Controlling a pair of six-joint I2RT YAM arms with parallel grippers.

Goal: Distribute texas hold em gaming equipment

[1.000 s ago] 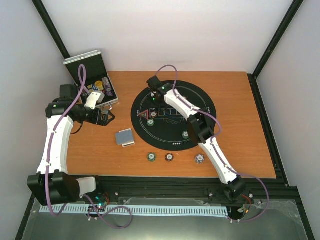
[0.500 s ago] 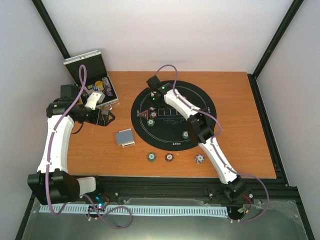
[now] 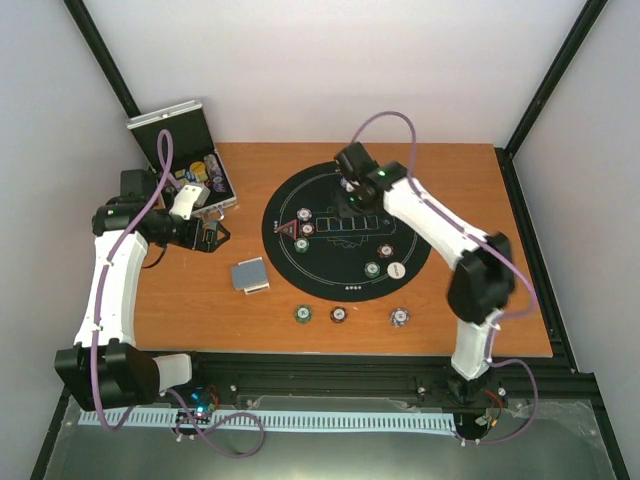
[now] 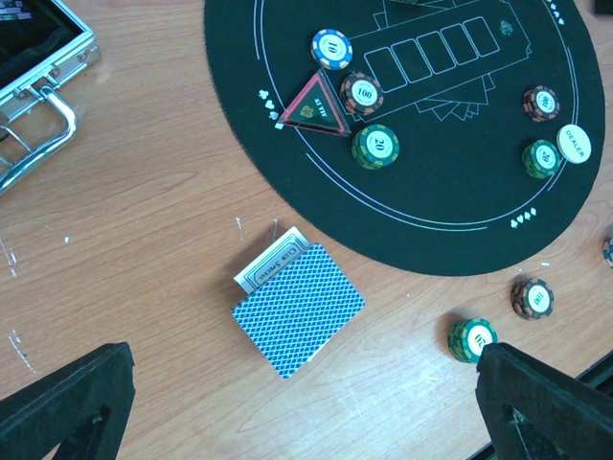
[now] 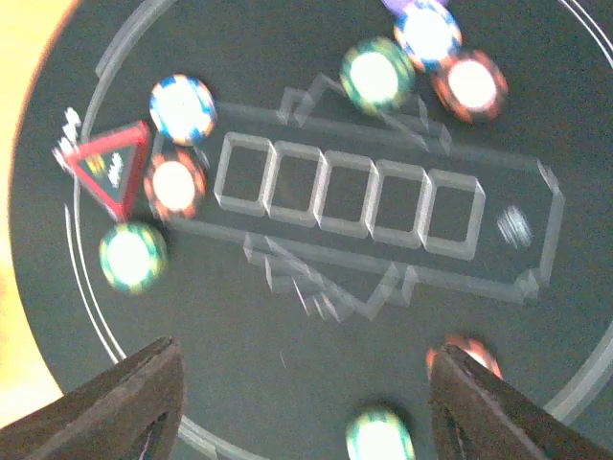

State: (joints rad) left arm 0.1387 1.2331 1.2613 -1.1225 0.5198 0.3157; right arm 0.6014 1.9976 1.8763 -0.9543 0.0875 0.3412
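My right jaws [image 5: 305, 356] stand apart with nothing between them, hanging over the round black mat [image 3: 340, 268], above its row of five printed card boxes [image 5: 345, 196]. That wrist view is blurred. Just left of the boxes is a red triangle marker [image 4: 313, 107], with a blue-white chip [image 4: 331, 49], a maroon 100 chip [image 4: 363, 93] and a green 20 chip [image 4: 374, 147] close around it. Beyond the boxes sit a far green chip [image 5: 375, 77], a far blue-white chip [image 5: 428, 29] and a far maroon chip [image 5: 471, 81]. Near the mat's right edge lie a second maroon chip [image 4: 540, 103], a second green chip [image 4: 541, 158] and, just beside it, the white dealer disc [image 4: 574, 145].

My left jaws [image 3: 212, 238] are spread wide and hold nothing, hovering over the tabletop [image 3: 190, 310] left of the mat. The deck of cards [image 4: 299, 309] lies there, patterned back up, off the mat but near its rim. In front of the mat, on the wood, a row runs left to right: green table chip [image 4: 472, 339], maroon table chip [image 4: 532, 298], purple-white chip [image 3: 400, 318]. The aluminium case [image 3: 165, 125] stands open at the far left corner.
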